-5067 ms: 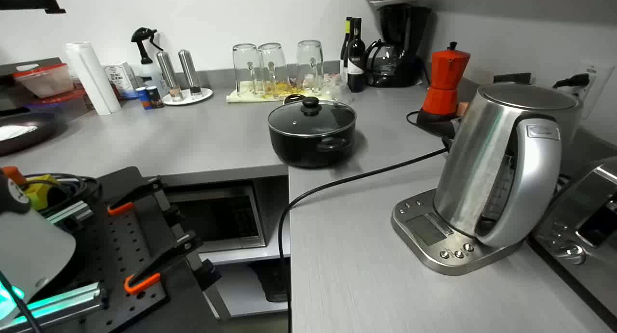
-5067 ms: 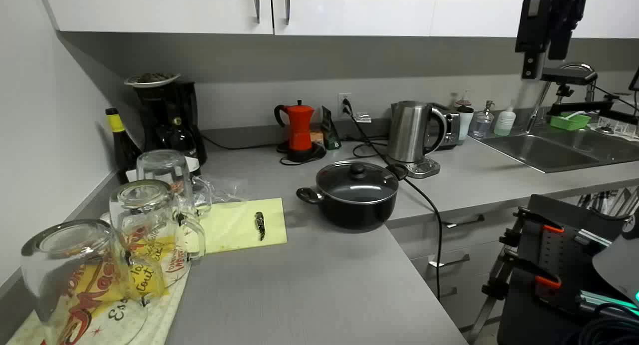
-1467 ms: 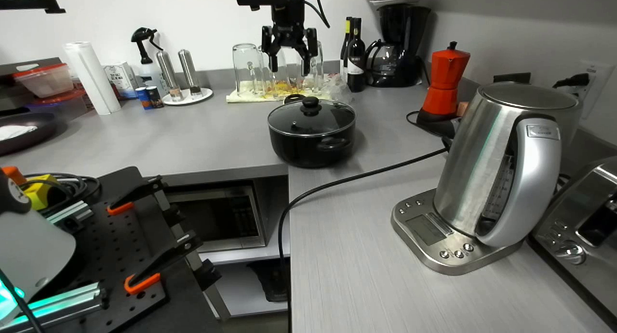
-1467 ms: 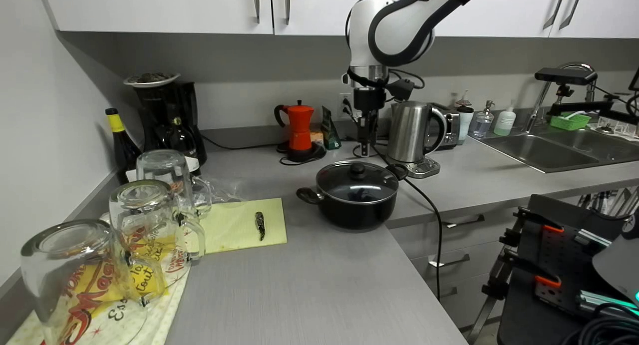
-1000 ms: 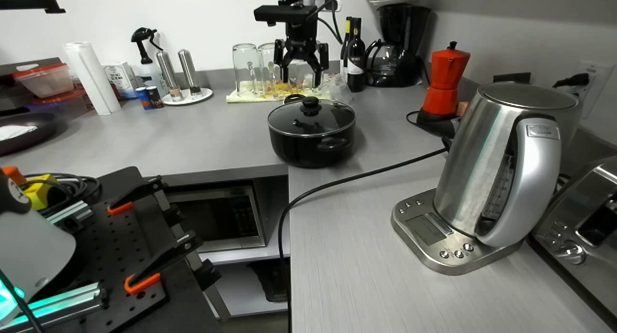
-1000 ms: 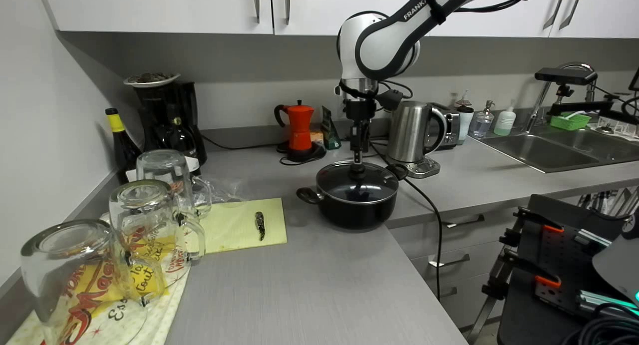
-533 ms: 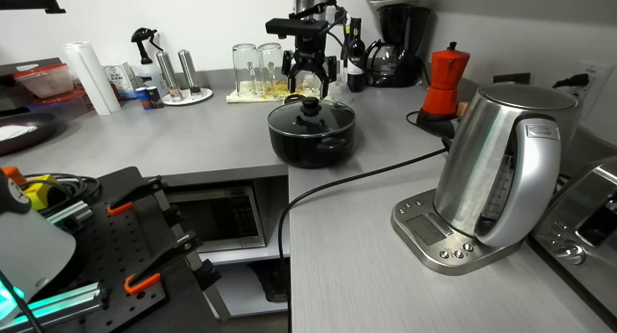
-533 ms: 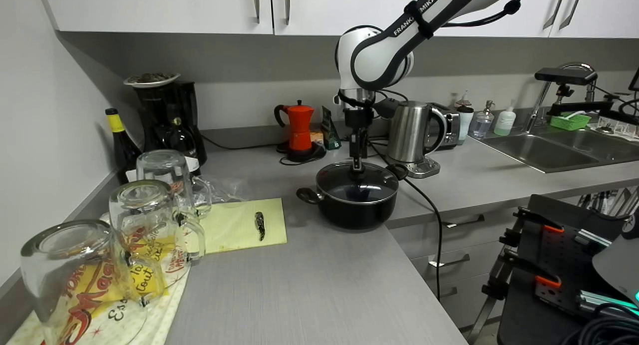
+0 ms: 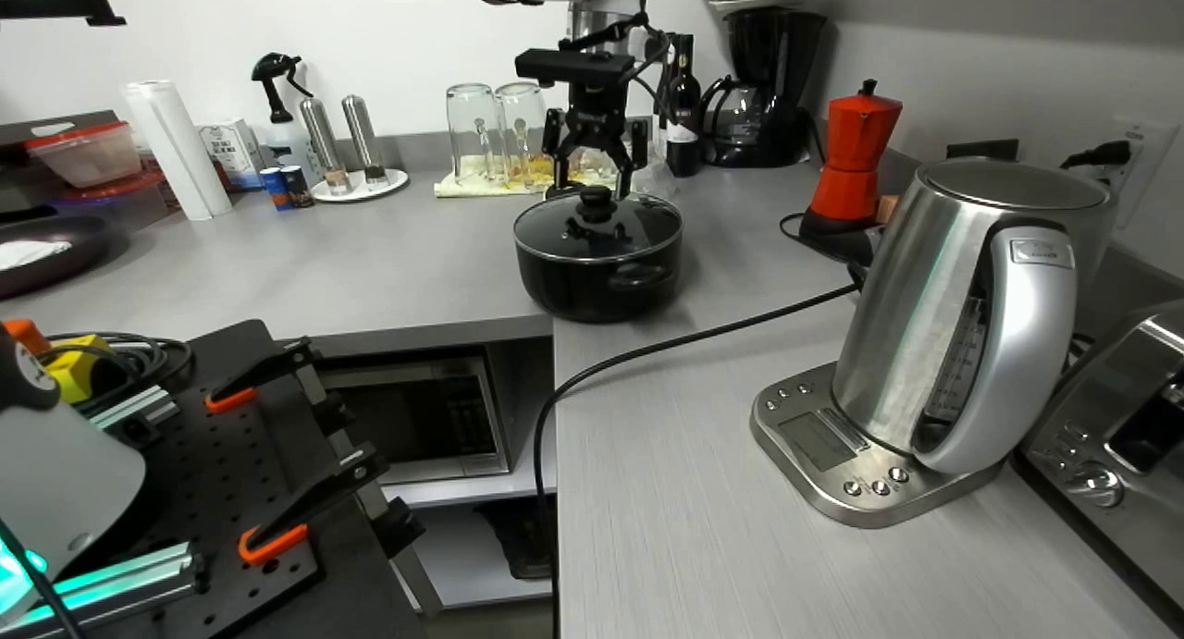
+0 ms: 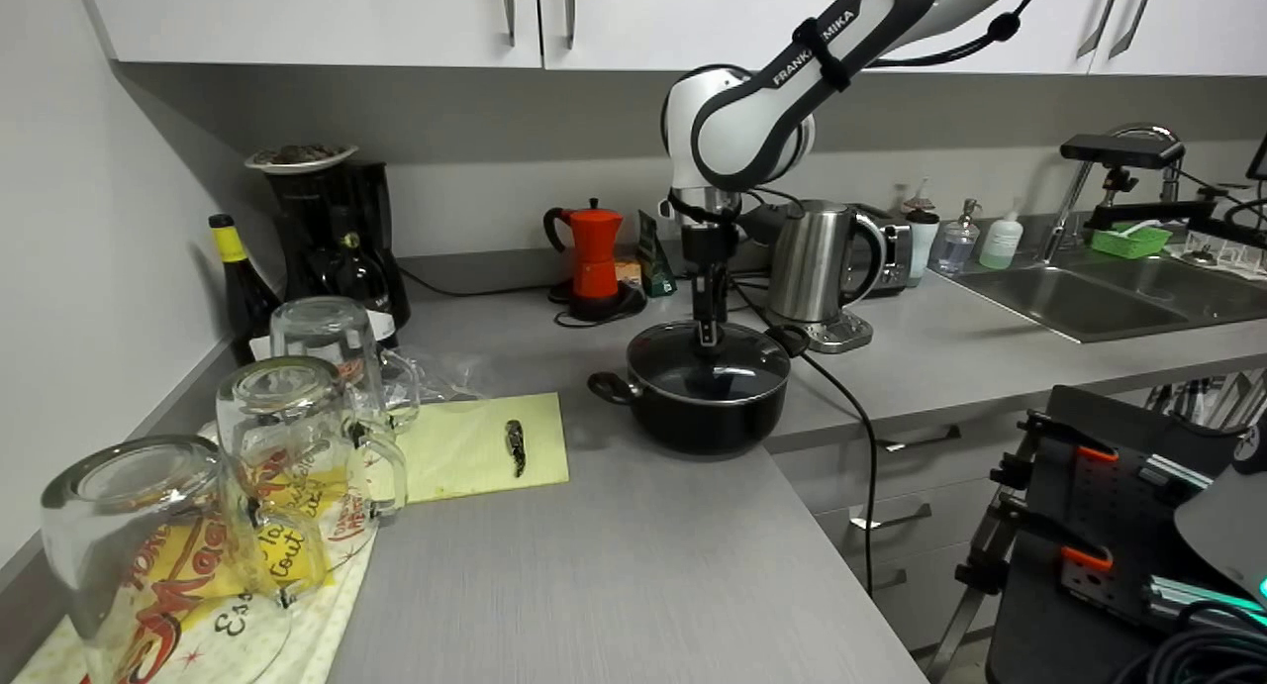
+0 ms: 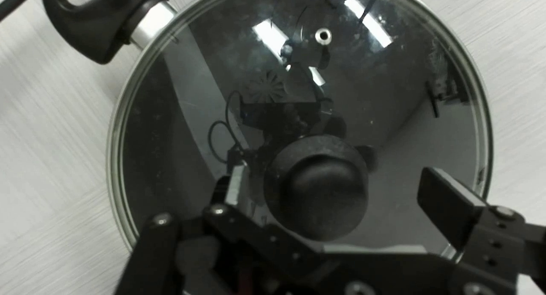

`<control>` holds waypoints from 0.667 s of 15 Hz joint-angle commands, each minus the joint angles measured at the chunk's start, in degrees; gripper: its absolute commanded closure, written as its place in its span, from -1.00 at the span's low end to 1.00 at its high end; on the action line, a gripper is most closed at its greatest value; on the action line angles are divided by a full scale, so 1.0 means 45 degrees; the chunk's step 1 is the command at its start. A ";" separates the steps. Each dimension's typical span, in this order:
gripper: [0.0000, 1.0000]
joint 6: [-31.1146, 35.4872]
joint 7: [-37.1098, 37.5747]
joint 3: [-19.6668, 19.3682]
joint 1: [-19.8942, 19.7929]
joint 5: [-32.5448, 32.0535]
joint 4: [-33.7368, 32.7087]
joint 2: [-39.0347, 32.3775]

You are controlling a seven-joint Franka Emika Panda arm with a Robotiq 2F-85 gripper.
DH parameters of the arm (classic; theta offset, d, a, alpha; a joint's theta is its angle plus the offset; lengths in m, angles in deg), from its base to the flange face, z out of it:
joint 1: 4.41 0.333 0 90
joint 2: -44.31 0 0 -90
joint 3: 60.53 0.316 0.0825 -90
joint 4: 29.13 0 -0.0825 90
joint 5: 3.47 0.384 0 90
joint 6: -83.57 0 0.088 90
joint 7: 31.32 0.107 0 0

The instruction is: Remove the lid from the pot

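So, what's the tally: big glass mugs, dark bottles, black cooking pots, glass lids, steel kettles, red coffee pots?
Big glass mugs: 3
Dark bottles: 2
Black cooking pot: 1
Glass lid: 1
Steel kettle: 1
Red coffee pot: 1
Total: 9

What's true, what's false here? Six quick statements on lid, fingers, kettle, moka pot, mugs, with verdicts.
The lid is on the pot. True.
In the wrist view, the knob shows between the fingers. True.
The fingers are shut. False: they stand open.
The kettle stands on its base. True.
The moka pot is blue. False: the moka pot is red.
Only two mugs are in sight. False: an exterior view shows three mugs.
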 commanded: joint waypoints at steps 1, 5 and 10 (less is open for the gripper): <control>-0.50 -0.0303 -0.0449 0.0088 -0.0105 -0.0024 -0.0441 -0.0242; -0.06 -0.0263 -0.0632 0.0117 -0.0119 -0.0009 -0.0457 -0.0230; 0.50 -0.0155 -0.0710 0.0160 -0.0103 -0.0003 -0.0250 0.0064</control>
